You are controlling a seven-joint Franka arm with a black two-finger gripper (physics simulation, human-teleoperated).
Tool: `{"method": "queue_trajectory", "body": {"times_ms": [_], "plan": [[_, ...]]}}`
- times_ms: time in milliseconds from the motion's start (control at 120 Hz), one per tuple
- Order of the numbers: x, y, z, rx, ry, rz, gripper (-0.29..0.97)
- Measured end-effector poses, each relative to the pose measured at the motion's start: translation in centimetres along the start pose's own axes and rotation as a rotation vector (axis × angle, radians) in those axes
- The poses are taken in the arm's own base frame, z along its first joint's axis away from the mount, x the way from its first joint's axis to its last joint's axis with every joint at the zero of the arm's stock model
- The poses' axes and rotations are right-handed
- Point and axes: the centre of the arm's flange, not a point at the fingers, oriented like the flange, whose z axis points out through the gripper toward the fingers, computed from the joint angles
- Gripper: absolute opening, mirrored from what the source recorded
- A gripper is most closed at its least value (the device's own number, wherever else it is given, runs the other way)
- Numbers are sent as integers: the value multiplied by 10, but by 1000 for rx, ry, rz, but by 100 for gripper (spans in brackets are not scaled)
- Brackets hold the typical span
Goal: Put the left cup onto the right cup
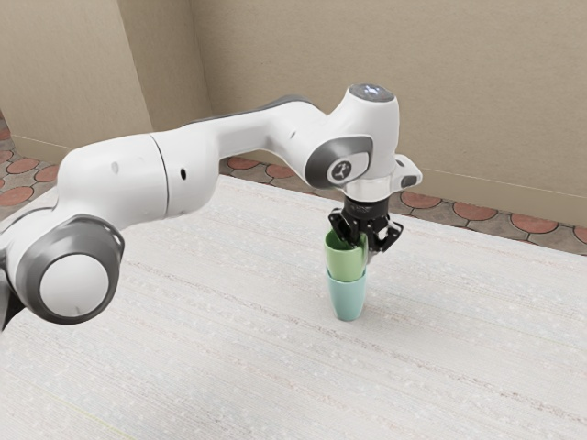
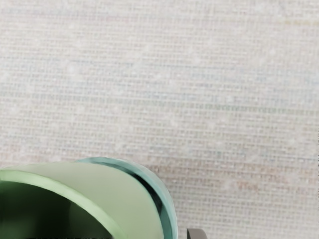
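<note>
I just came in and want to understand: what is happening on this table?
A white robot arm has its black gripper at the rim of a green cup. That cup sits nested in a light blue cup, which stands upright on the pale table. The stack looks made; whether the gripper holds the green cup, I cannot tell.

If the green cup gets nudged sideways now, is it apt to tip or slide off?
Probably not slide: the green cup sits nested inside the teal cup, whose rim hems it. The stack is tall and narrow-based, so both might tip together. It looks rigid, likely light.
</note>
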Motion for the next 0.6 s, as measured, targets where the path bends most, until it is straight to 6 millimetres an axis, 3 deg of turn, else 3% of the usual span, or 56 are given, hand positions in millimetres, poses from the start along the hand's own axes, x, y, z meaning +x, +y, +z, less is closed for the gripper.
{"method": "queue_trajectory", "body": {"times_ms": [117, 242, 600], "plan": [[1, 0, 0, -2, 3, -3, 38], [1, -1, -1, -3, 4, -6, 51], [1, -1, -4, -6, 7, -11, 65]]}}
